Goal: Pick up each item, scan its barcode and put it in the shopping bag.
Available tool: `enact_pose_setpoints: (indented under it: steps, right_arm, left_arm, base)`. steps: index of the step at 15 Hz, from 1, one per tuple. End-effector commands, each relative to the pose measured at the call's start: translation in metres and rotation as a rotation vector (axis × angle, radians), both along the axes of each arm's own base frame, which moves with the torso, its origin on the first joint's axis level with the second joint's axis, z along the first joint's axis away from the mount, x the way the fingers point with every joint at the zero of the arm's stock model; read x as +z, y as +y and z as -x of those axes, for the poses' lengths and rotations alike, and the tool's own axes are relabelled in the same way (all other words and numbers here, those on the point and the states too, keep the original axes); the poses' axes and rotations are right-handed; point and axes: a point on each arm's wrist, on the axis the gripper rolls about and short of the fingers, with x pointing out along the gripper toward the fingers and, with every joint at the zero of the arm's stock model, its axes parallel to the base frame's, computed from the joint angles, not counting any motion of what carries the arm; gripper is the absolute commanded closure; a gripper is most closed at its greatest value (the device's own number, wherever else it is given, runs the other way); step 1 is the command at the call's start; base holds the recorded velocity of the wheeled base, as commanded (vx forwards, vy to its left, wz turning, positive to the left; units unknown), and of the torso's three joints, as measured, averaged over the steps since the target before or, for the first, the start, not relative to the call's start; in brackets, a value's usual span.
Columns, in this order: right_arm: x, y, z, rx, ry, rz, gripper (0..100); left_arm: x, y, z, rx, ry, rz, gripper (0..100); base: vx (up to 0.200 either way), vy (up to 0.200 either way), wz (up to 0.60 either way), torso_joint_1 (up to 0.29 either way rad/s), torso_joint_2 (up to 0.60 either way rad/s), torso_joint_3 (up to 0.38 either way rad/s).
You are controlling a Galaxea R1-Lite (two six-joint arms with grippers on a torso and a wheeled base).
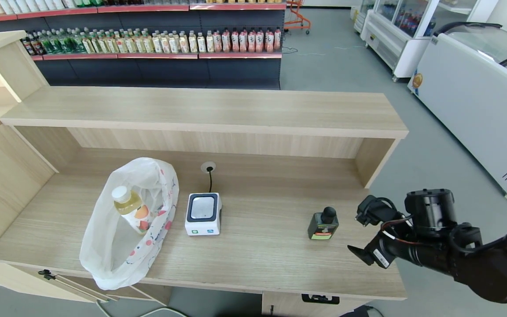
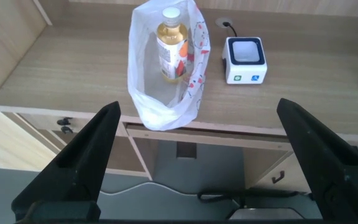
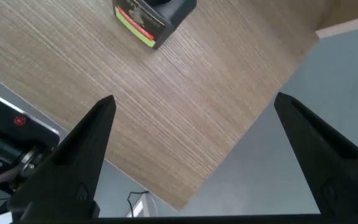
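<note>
juice bottle (image 1: 129, 210) is in the shopping bag (image 1: 104, 251), so looks halfway; dark bottle (image 1: 324, 224) waits on the worktop (image 1: 258, 251), left claw (image 2: 199, 106) and right claw (image 3: 194, 102) both spread, empty

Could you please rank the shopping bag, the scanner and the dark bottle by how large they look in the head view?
1. shopping bag, clearly the largest
2. scanner
3. dark bottle, somewhat smaller than the scanner

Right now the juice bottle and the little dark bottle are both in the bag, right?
Only the juice bottle is in the shopping bag. The head view shows the dark bottle standing on the counter, right of the scanner.
</note>
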Motion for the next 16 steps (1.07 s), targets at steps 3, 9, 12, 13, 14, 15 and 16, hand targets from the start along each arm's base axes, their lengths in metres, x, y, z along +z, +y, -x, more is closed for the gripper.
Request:
enact_pose_setpoints:
  steps: [3,9,12,13,14,15,16]
  right_arm:
    - [-0.014,0.011,-0.026,0.052,0.020,-0.027,0]
    - [-0.026,0.025,-0.046,0.078,0.018,-0.024,0]
    - [-0.030,0.028,-0.055,0.079,0.017,-0.029,0]
    - [-0.031,0.030,-0.058,0.080,0.014,-0.031,0]
    - [-0.033,0.032,-0.060,0.084,0.016,-0.031,0]
    - [-0.035,0.035,-0.060,0.092,0.017,-0.030,0]
    - [-0.038,0.040,-0.063,0.103,0.017,-0.029,0]
  left_arm:
    - [0.000,0.000,0.000,0.000,0.000,0.000,0]
    - [0.000,0.000,0.000,0.000,0.000,0.000,0]
    - [0.000,0.000,0.000,0.000,0.000,0.000,0]
    - [0.000,0.000,0.000,0.000,0.000,0.000,0]
    - [0.000,0.000,0.000,0.000,0.000,0.000,0]
    - [0.000,0.000,0.000,0.000,0.000,0.000,0]
    - [0.000,0.000,0.000,0.000,0.000,0.000,0]
  base:
    - [0.000,0.000,0.00,0.000,0.00,0.000]
    - [0.000,0.000,0.00,0.000,0.00,0.000]
    - [0.000,0.000,0.00,0.000,0.00,0.000]
    - [0.000,0.000,0.00,0.000,0.00,0.000]
    - [0.000,0.000,0.00,0.000,0.00,0.000]
    - [0.000,0.000,0.00,0.000,0.00,0.000]
    - [0.000,0.000,0.00,0.000,0.00,0.000]
